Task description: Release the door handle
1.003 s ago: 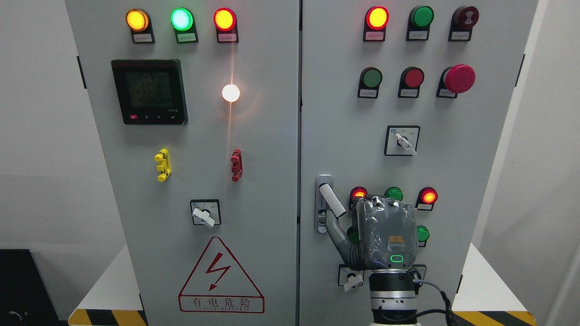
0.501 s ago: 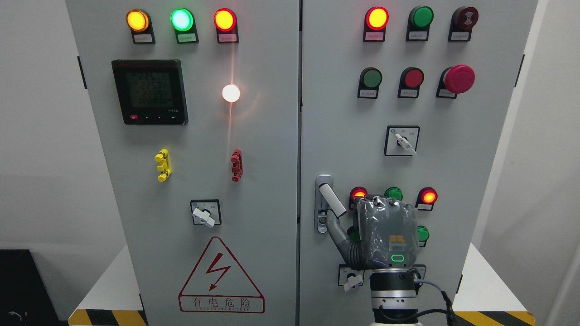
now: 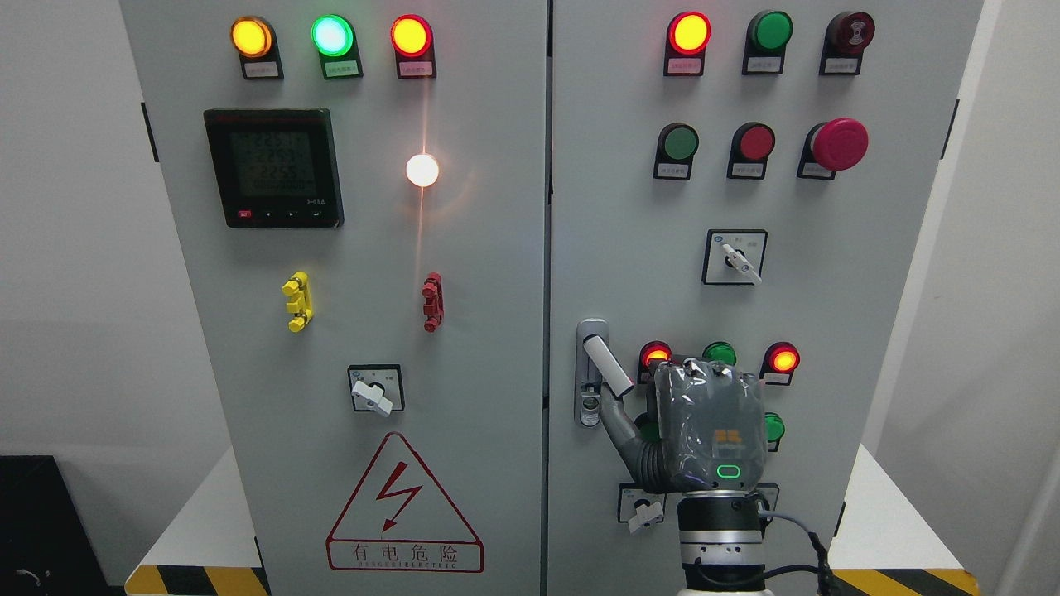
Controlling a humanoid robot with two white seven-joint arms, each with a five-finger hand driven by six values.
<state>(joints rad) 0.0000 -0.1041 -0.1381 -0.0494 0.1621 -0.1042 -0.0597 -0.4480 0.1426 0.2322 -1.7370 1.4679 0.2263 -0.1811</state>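
The door handle (image 3: 607, 367) is a white lever swung out at a slant from its grey housing (image 3: 590, 331) on the left edge of the cabinet's right door (image 3: 629, 207). My right hand (image 3: 681, 407) is just right of it, its grey back toward the camera. Its thumb (image 3: 617, 418) stretches up-left, ending right under the lever's lower tip. The whole lever shows and nothing is wrapped around it. The hand is open and holds nothing. The other fingers are hidden behind the hand's back.
Red and green indicator lamps (image 3: 782, 359) surround the hand on the right door, with a rotary switch (image 3: 642, 507) below the thumb and another rotary switch (image 3: 735, 257) above. A red mushroom button (image 3: 839, 143) sits higher up. The left door (image 3: 373, 248) carries a meter (image 3: 273, 167).
My right hand has drifted a few pixels to the right and down, away from the lever. The handle itself has not moved.
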